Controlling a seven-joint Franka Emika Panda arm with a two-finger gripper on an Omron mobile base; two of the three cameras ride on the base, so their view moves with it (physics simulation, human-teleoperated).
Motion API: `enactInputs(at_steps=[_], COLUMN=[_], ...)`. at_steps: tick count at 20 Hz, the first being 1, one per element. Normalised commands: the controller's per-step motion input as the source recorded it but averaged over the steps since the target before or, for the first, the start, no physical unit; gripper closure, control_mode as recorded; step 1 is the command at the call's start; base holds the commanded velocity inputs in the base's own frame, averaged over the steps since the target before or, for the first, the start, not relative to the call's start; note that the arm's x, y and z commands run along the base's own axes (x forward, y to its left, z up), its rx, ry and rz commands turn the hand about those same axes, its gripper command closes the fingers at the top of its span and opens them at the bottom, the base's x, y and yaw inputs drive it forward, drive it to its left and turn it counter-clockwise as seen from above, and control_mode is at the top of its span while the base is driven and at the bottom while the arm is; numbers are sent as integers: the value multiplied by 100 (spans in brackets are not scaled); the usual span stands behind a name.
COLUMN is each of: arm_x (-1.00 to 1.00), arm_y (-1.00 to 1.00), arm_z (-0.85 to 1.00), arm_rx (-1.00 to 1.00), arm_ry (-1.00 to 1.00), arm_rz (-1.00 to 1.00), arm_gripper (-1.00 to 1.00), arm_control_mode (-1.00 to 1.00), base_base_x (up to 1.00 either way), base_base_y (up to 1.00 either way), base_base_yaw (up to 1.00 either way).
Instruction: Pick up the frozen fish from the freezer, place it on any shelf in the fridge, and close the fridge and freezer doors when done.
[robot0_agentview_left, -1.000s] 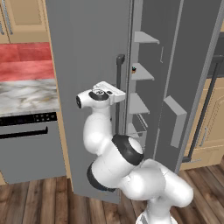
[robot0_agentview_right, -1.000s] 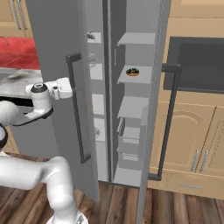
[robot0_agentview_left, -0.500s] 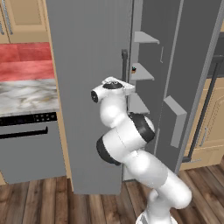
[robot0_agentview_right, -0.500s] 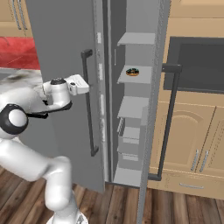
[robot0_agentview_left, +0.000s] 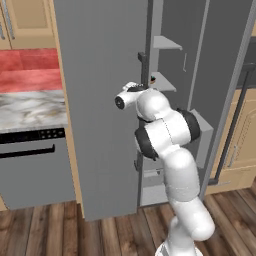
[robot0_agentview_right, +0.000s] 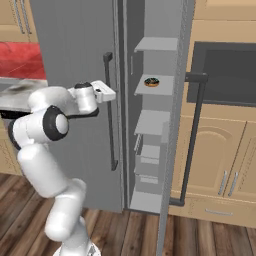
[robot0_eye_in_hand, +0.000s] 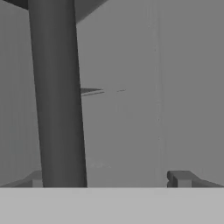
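Note:
My gripper (robot0_agentview_right: 111, 92) (robot0_eye_in_hand: 108, 179) is open, right up against the front of the wide fridge door (robot0_agentview_left: 100, 100). That door's vertical bar handle (robot0_agentview_right: 111, 135) (robot0_eye_in_hand: 57, 96) stands just inside one fingertip, and nothing is held. The fridge door looks almost flush with the tall grey unit. To its right the narrow freezer (robot0_agentview_right: 155, 120) stands open, with short pale shelves and clear drawers (robot0_agentview_right: 149, 155). The freezer door (robot0_agentview_left: 225, 75) is swung wide, its handle (robot0_agentview_right: 192, 140) facing the room. A small round dark item (robot0_agentview_right: 151, 82) sits on a freezer shelf. The frozen fish is out of view.
A marble counter (robot0_agentview_left: 30, 107) over a dark appliance front (robot0_agentview_left: 30, 165) sits left of the unit. A dark wall oven (robot0_agentview_right: 225, 70) and wooden cabinets (robot0_agentview_right: 220, 165) lie right of the open freezer door. My own arm crowds the gap before the freezer.
The fridge door has swung from partly open to nearly shut, hiding its interior. My gripper followed it rightward along the door front, still open.

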Motion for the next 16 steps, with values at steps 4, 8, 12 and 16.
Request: enactInputs(at_steps=[4, 8, 12, 16], arm_x=[36, 25, -39, -74], arm_y=[-8, -3, 11, 18], arm_z=[0, 0, 42, 69], arm_rx=[0, 1, 2, 4], arm_ry=[0, 0, 0, 0], arm_rz=[0, 0, 6, 16], arm_gripper=[-100, -100, -100, -100], arm_control_mode=[-100, -100, -100, -100], base_base_x=[0, 0, 0, 0], base_base_y=[0, 0, 0, 0], base_base_yaw=[0, 0, 0, 0])
